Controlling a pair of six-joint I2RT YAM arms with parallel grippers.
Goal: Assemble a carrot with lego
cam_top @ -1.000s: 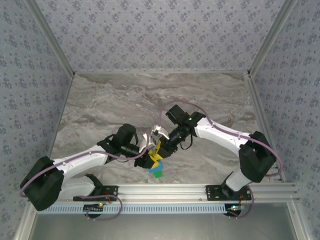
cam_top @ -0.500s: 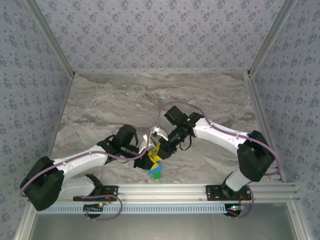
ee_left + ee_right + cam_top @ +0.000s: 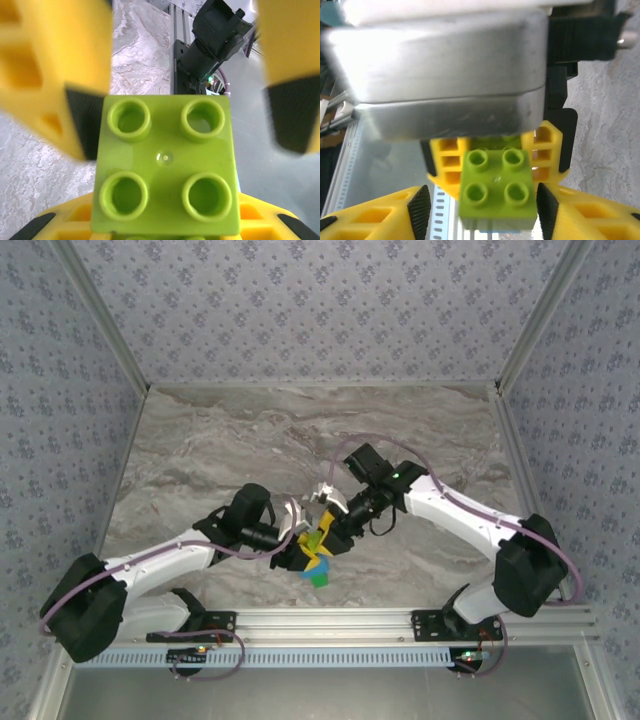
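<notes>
While left gripper (image 3: pixel 299 548) pinches carrot (image 3: pixel 317 558) | right gripper (image 3: pixel 481 207) spread around lime brick (image 3: pixel 496 187) | overhead: blue brick (image 3: pixel 320 564) beneath

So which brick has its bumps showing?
The lime-green brick at one end of the carrot, four studs bare. The blue brick and dark green brick sit at its other end, studs unseen.

Carrot (image 3: pixel 317 562): moulded plastic bricks. Its lime-green brick (image 3: pixel 162 165) is smooth and glossy, with highlights on the studs. Right gripper (image 3: pixel 481 202) fingers (image 3: pixel 370 217): matt yellow plastic, ribbed; pads (image 3: pixel 419 206) matt black. Housing (image 3: pixel 445 65) at 12 o'clock: bare brushed metal, dull sheen. Table (image 3: pixel 220 450): smooth, marble-patterned. Rail (image 3: pixel 330 620) at 6 o'clock: satin aluminium. Walls (image 3: pixel 300 310): matt, patterned covering.
</notes>
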